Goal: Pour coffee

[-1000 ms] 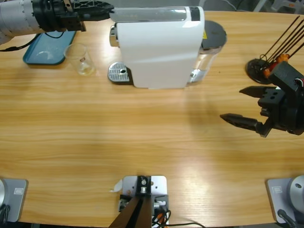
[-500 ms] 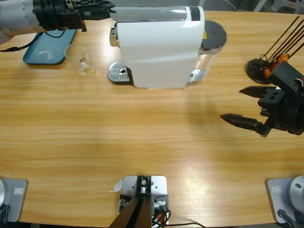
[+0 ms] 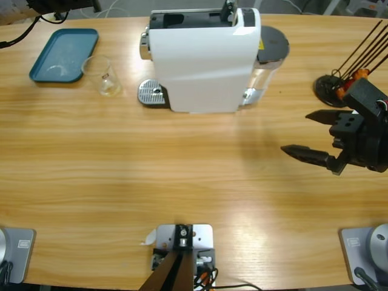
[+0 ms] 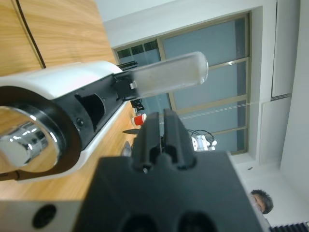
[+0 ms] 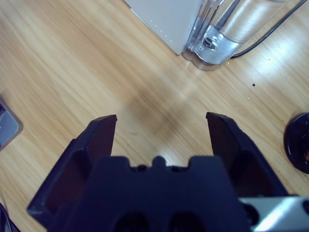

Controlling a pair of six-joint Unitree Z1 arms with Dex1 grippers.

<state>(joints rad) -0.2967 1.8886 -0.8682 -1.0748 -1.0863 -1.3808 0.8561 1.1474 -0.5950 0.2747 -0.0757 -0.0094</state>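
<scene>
Evidently little is done: the coffee machine's (image 3: 203,60) lever (image 4: 166,77) stands raised, the empty-looking glass (image 3: 106,77) waits left of it, no coffee shows, left gripper (image 4: 161,128) closed on nothing, right gripper (image 3: 312,136) spread wide.

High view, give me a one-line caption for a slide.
White boxy coffee machine with its lid lever raised, an empty clear glass beside its drip tray, and the right hand open over bare wood.

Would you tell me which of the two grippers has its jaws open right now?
The right gripper: its jaws are spread wide over bare table. The left gripper, beside the coffee machine, has its jaws pressed together.
</scene>
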